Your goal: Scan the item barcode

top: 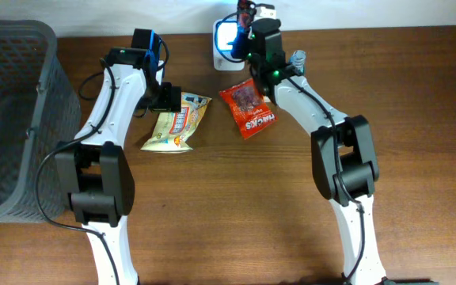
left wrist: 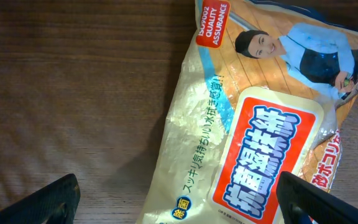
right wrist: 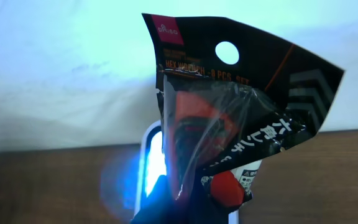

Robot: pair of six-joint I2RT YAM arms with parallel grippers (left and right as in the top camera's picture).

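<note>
My right gripper [right wrist: 207, 208] is shut on the lower end of a black hang-hole packet [right wrist: 229, 93] with red parts inside. It holds the packet upright in front of the white scanner [right wrist: 153, 163], whose window glows blue. From overhead, the packet [top: 246, 12] stands just right of the scanner [top: 226, 38] at the table's back edge. My left gripper [left wrist: 179, 202] hangs open above a cream bag of cleaning wipes, one finger [left wrist: 58, 199] over bare wood and the other over the bag's red label. The bag [top: 179, 125] lies flat left of centre.
A red snack bag [top: 248, 109] lies flat on the wooden table [top: 418, 95] below the scanner, between the two arms. A tall grey mesh basket [top: 14, 119] fills the left edge. A white wall rises behind the table's back edge.
</note>
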